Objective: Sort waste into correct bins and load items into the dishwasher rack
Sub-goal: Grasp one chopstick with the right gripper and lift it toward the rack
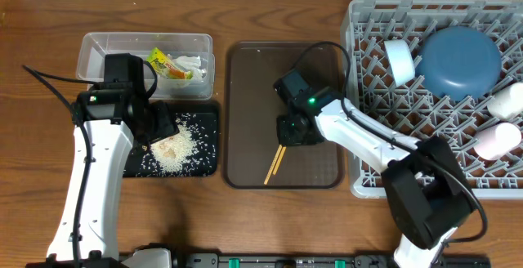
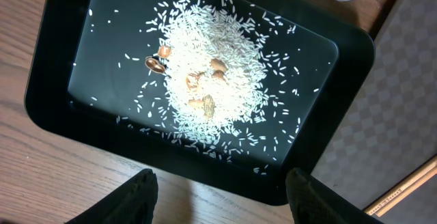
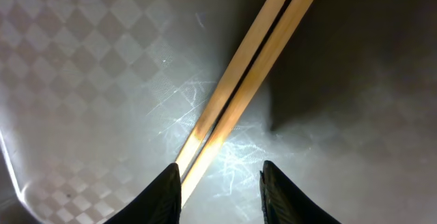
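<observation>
Two wooden chopsticks (image 1: pixel 274 163) lie side by side on the brown tray (image 1: pixel 245 96). My right gripper (image 1: pixel 294 129) is low over them and open. In the right wrist view the chopsticks (image 3: pixel 252 67) run past its left fingertip (image 3: pixel 171 183), and the gripper (image 3: pixel 222 176) has not closed on them. My left gripper (image 1: pixel 161 125) hangs open and empty above the black tray (image 1: pixel 208 121). That tray (image 2: pixel 48 94) holds a pile of rice scraps (image 2: pixel 212 74). The clear tub (image 1: pixel 98 55) holds the yellow-green wrapper (image 1: pixel 166 64) and white tissue (image 1: pixel 190 62).
The grey rack (image 1: pixel 368 96) at the right holds a dark-blue plate (image 1: pixel 459 60), a white bowl (image 1: pixel 399 60), a cream cup (image 1: pixel 511 100) and a pink cup (image 1: pixel 497 141). The left wrist view shows my left gripper (image 2: pixel 222 183) framing bare wood by the black tray's rim.
</observation>
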Motion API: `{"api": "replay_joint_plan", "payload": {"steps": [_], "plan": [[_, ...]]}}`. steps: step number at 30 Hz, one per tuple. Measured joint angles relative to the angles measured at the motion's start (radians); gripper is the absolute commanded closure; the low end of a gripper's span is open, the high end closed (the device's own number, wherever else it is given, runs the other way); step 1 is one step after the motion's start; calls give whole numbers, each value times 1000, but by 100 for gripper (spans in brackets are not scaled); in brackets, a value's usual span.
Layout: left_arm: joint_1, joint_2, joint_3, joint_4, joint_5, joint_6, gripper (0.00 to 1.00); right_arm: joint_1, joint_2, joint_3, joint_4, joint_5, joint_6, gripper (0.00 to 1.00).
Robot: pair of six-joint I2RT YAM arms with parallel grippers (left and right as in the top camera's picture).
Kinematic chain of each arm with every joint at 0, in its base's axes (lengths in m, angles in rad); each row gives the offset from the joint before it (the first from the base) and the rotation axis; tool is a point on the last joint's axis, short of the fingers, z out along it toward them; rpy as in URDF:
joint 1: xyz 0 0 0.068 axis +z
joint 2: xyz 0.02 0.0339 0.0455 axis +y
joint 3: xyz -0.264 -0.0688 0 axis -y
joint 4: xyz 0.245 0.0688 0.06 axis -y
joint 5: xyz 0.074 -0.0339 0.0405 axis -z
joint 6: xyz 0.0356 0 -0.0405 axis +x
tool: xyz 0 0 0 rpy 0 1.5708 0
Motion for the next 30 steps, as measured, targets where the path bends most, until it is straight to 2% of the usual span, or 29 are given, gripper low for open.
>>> {"api": "replay_joint_plan", "payload": {"steps": [11, 12, 14, 15, 23, 30], "plan": [[0, 0, 0, 0, 0, 0, 36, 0, 53, 6, 11, 35, 8, 67], [0, 0, 0, 0, 0, 0, 36, 1, 53, 6, 10, 37, 8, 71], [0, 0, 0, 0, 0, 0, 36, 1, 53, 7, 0, 42, 4, 93], [0, 0, 0, 0, 0, 0, 36, 0, 54, 7, -13, 46, 9, 99], [0, 0, 0, -3, 0, 0, 36, -19, 56, 13, -77, 43, 13, 99], [0, 0, 0, -3, 0, 0, 36, -117, 44, 49, -156, 8, -113, 99]]}}
